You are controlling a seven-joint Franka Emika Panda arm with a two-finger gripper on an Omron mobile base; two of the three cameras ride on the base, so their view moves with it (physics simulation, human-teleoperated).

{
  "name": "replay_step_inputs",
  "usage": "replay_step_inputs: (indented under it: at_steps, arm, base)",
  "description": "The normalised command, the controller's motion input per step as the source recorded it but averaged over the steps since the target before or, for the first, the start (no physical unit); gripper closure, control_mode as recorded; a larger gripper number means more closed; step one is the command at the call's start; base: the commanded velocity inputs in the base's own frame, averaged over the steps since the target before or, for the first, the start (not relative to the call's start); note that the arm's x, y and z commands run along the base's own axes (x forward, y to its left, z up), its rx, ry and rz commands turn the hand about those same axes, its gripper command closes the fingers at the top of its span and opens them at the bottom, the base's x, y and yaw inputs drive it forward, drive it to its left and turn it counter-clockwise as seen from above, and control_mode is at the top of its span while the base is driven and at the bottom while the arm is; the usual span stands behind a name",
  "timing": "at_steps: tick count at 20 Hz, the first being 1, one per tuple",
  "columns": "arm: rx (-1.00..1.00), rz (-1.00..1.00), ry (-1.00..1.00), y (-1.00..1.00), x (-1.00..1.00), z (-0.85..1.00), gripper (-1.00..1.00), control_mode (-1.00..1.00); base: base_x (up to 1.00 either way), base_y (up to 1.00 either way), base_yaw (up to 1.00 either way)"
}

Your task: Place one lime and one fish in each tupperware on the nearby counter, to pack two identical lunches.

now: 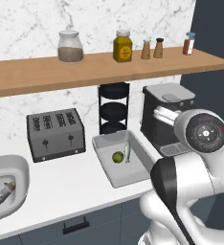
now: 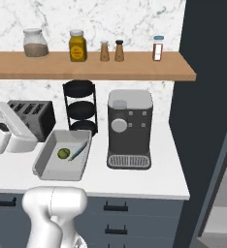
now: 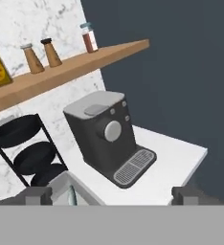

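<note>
Fingers wide apart, empty.

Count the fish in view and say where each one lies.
2. One fish lies in the grey tupperware beside a lime; the other fish lies in the white tupperware at far left. More may be hidden.

A glossy white arm with black joint bands and a round dark cap.
</note>
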Motion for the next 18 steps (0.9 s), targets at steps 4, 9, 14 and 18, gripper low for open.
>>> replay_step_inputs:
  at_steps: [4,9,14,18]
  arm:
    - [-0.02,0.04,0.09,0.02,0.14,-0.58,-1.0,-1.0]
    - [-0.18,0.22,-0.38,-0.06,0.5,-1.0,-1.0,-1.0]
    - [-0.18,0.11,-0.33,-0.42,0.36,-1.0,-1.0,-1.0]
    - [-0.04,0.72,0.12,-0.3,0.8,-1.0,-1.0,-1.0]
  base:
    - [0.0,0.0,0.0]
    - [0.0,0.0,0.0]
    - [0.0,0.0,0.0]
    - [0.0,0.0,0.0]
